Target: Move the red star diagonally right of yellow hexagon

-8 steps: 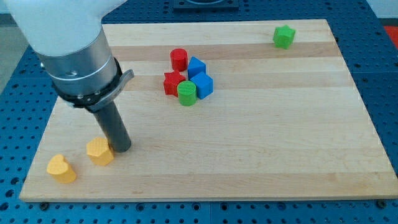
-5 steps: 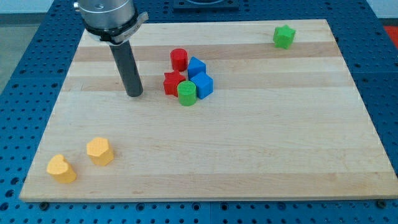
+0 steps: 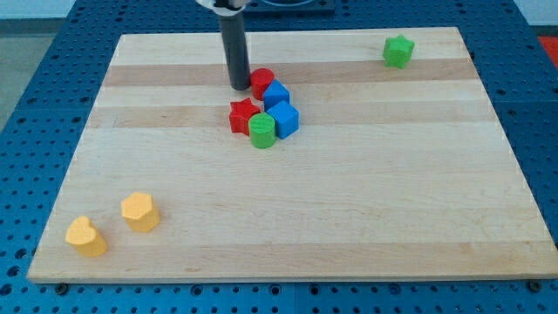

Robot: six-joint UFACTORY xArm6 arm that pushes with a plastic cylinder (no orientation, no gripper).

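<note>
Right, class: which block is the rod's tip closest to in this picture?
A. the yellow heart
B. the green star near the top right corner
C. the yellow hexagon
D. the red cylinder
D: my tip stands just to the view's left of the red cylinder, at the top of the cluster, about touching it.

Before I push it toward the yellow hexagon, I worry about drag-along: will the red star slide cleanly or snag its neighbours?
The red star looks like a small rigid block lying flat, so it should slide rather than tip. It sits against the green cylinder, which may get dragged along. My tip is above it in the view, beside the red cylinder; its points may make it rotate.
</note>
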